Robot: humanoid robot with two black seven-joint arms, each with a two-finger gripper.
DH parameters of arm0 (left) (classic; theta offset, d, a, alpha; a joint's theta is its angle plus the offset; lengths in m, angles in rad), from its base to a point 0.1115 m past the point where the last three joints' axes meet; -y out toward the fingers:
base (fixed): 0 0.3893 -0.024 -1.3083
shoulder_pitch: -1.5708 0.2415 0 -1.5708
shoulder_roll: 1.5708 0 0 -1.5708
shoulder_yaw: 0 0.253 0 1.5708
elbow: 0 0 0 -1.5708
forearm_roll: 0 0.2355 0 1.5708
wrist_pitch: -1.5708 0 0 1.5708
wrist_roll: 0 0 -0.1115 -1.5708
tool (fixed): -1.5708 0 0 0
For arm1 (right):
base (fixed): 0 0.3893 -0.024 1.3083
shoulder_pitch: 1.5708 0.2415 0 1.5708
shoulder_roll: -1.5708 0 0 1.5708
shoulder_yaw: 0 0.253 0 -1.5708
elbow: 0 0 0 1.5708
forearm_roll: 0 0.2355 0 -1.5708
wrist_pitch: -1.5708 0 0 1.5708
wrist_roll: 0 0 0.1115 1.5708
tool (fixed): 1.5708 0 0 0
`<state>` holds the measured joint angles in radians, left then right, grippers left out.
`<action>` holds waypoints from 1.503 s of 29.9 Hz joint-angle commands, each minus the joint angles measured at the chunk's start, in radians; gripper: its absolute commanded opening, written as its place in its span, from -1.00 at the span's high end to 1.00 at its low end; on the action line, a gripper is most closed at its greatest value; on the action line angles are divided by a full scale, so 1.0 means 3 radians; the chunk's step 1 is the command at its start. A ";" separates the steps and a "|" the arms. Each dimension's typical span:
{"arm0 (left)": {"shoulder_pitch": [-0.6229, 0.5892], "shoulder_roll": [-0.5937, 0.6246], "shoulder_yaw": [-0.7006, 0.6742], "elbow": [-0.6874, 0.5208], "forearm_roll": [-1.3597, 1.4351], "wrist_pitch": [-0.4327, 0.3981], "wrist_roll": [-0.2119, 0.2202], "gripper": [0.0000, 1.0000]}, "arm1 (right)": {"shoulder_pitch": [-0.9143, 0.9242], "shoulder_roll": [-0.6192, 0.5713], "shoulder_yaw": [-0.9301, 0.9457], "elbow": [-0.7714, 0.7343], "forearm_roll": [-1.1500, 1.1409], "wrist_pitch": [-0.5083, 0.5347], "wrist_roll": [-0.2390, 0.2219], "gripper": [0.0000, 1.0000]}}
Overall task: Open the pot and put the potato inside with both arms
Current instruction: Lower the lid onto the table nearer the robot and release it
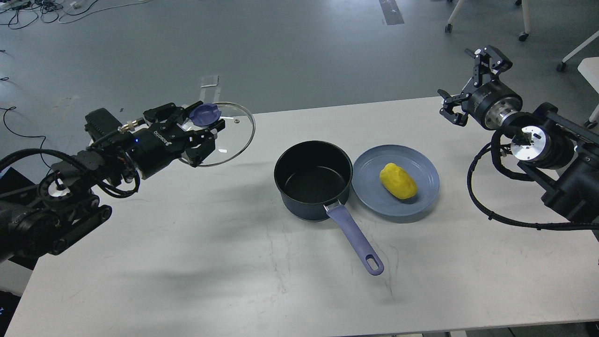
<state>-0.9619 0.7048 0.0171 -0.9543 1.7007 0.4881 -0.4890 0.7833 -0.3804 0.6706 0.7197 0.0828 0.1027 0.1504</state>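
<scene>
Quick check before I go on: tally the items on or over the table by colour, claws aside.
Blue: 2, the pot and the plate
Yellow: 1, the potato
Clear glass: 1, the lid, held over the table edge by the left claw
Total: 4
</scene>
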 commanded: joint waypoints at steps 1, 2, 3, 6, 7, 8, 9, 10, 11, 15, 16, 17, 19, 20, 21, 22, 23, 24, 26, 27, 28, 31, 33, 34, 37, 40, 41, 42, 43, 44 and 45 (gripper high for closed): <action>0.0174 -0.0018 -0.0006 0.0082 -0.0004 0.0002 0.0001 0.39 | -0.0003 -0.0020 -0.0011 0.0004 0.0000 0.0000 0.0000 -1.00; 0.0194 -0.0028 -0.0006 0.0098 -0.0004 0.0002 0.0001 0.39 | -0.0003 -0.0026 -0.0011 0.0004 0.0000 0.0000 0.0000 -1.00; 0.0235 -0.0028 -0.0006 0.0118 -0.0004 0.0002 0.0001 0.39 | 0.0002 -0.0031 -0.0011 0.0004 0.0000 0.0000 0.0000 -1.00; 0.0302 -0.0008 -0.0001 0.0123 -0.0004 0.0002 0.0001 0.39 | -0.0003 -0.0056 -0.0011 0.0009 0.0000 0.0000 -0.0005 -1.00; 0.0312 -0.0003 -0.0001 0.0128 -0.0004 0.0002 0.0001 0.39 | -0.0003 -0.0066 -0.0016 0.0014 0.0000 0.0000 0.0000 -1.00; 0.0327 0.0003 -0.0001 0.0149 -0.0009 0.0002 0.0001 0.39 | -0.0008 -0.0082 -0.0021 0.0025 0.0000 0.0000 0.0000 -1.00; 0.0368 0.0003 -0.0001 0.0189 -0.0009 0.0002 0.0001 0.39 | -0.0008 -0.0087 -0.0026 0.0025 0.0000 0.0000 0.0000 -1.00; 0.0399 0.0003 -0.0001 0.0215 -0.0009 0.0002 0.0001 0.39 | -0.0008 -0.0087 -0.0026 0.0025 0.0000 0.0000 -0.0005 -1.00; 0.0434 0.0003 -0.0001 0.0241 -0.0009 0.0002 0.0001 0.39 | -0.0008 -0.0087 -0.0026 0.0025 0.0000 0.0000 -0.0005 -1.00; 0.0628 -0.0023 0.0004 0.0318 -0.0009 0.0002 0.0001 0.38 | -0.0008 -0.0082 -0.0026 0.0025 0.0000 -0.0005 0.0000 -1.00; 0.0660 -0.0033 -0.0001 0.0328 -0.0009 0.0002 0.0001 0.38 | -0.0008 -0.0082 -0.0026 0.0025 0.0000 0.0000 0.0000 -1.00; 0.0695 -0.0038 -0.0001 0.0348 -0.0009 0.0002 0.0001 0.38 | -0.0008 -0.0082 -0.0026 0.0025 0.0000 -0.0005 0.0000 -1.00; 0.0747 -0.0053 -0.0006 0.0409 -0.0014 0.0002 0.0001 0.38 | -0.0008 -0.0082 -0.0026 0.0020 0.0000 0.0000 -0.0005 -1.00; 0.0772 -0.0064 -0.0006 0.0445 -0.0019 0.0002 0.0001 0.38 | -0.0008 -0.0082 -0.0026 0.0020 0.0000 0.0000 0.0000 -1.00; 0.0798 -0.0099 -0.0006 0.0491 -0.0019 0.0002 0.0001 0.37 | -0.0008 -0.0082 -0.0026 0.0015 0.0000 0.0000 -0.0005 -1.00; 0.0808 -0.0110 -0.0006 0.0512 -0.0019 0.0002 0.0001 0.37 | -0.0008 -0.0082 -0.0026 0.0015 0.0000 0.0000 -0.0005 -1.00; 0.0818 -0.0120 -0.0006 0.0522 -0.0024 0.0002 0.0001 0.37 | -0.0008 -0.0082 -0.0026 0.0015 0.0000 0.0000 -0.0005 -1.00; 0.0828 -0.0120 -0.0006 0.0532 -0.0024 0.0002 0.0001 0.37 | -0.0008 -0.0087 -0.0026 0.0015 0.0000 0.0000 -0.0005 -1.00; 0.0859 -0.0120 -0.0006 0.0538 -0.0029 0.0002 0.0001 0.36 | -0.0008 -0.0087 -0.0021 0.0009 0.0000 0.0000 -0.0005 -1.00; 0.0869 -0.0120 -0.0006 0.0538 -0.0029 0.0002 0.0001 0.36 | -0.0008 -0.0087 -0.0021 0.0009 0.0000 0.0000 -0.0005 -1.00; 0.0890 -0.0125 -0.0001 0.0543 -0.0039 0.0002 0.0001 0.35 | -0.0008 -0.0087 -0.0021 0.0009 0.0000 0.0000 -0.0005 -1.00; 0.0966 -0.0140 -0.0006 0.0543 -0.0050 0.0002 0.0001 0.34 | -0.0008 -0.0087 -0.0021 0.0009 0.0000 0.0000 -0.0005 -1.00; 0.1007 -0.0181 -0.0006 0.0543 -0.0050 0.0002 0.0001 0.33 | -0.0008 -0.0087 -0.0021 0.0009 0.0000 0.0000 -0.0005 -1.00; 0.1013 -0.0192 -0.0006 0.0538 -0.0050 0.0002 0.0001 0.28 | -0.0008 -0.0087 -0.0021 0.0009 0.0000 0.0000 -0.0005 -1.00; 0.1033 -0.0192 -0.0006 0.0543 -0.0100 0.0002 0.0001 -0.02 | -0.0014 -0.0087 -0.0021 0.0009 0.0000 0.0000 -0.0005 -1.00; 0.1028 -0.0197 -0.0001 0.0543 -0.0289 0.0002 0.0001 -0.71 | -0.0008 -0.0087 -0.0021 0.0009 0.0000 0.0000 -0.0005 -1.00; 0.1028 -0.0197 0.0004 0.0543 -0.0320 0.0002 0.0001 -0.84 | -0.0008 -0.0087 -0.0021 0.0009 0.0000 0.0000 -0.0005 -1.00; 0.1028 -0.0202 0.0004 0.0543 -0.0356 0.0002 0.0001 -0.93 | -0.0008 -0.0087 -0.0016 0.0009 0.0000 0.0000 -0.0005 -1.00; 0.1028 -0.0202 0.0004 0.0543 -0.0366 0.0002 0.0001 -0.94 | -0.0008 -0.0087 -0.0016 0.0009 0.0000 0.0000 -0.0005 -1.00; 0.1028 -0.0197 0.0009 0.0543 -0.0372 0.0002 0.0001 -0.94 | -0.0008 -0.0087 -0.0016 0.0009 0.0000 0.0000 -0.0005 -1.00; 0.1028 -0.0197 0.0009 0.0543 -0.0372 0.0002 0.0001 -0.94 | -0.0008 -0.0087 -0.0016 0.0009 0.0000 0.0000 -0.0005 -1.00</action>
<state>-0.6532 0.6445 0.0190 -0.7918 1.5986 0.4878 -0.4889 0.7798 -0.4066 0.6653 0.7224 0.0828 0.1029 0.1487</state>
